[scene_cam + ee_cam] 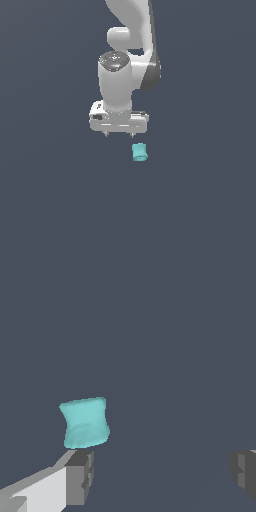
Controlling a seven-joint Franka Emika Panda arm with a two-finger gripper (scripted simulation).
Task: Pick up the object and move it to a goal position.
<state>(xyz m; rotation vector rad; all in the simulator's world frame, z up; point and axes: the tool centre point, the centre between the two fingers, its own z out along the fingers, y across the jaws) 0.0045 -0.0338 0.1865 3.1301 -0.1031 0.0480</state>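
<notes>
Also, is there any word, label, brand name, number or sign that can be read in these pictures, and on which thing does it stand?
None: no readable text in either view.
The teal spool-shaped cylinder is plain, with no label.
The white gripper and the arm show no brand or number; a small dark mark on the gripper body is too small to read.
The dark grey floor bears no sign.
</notes>
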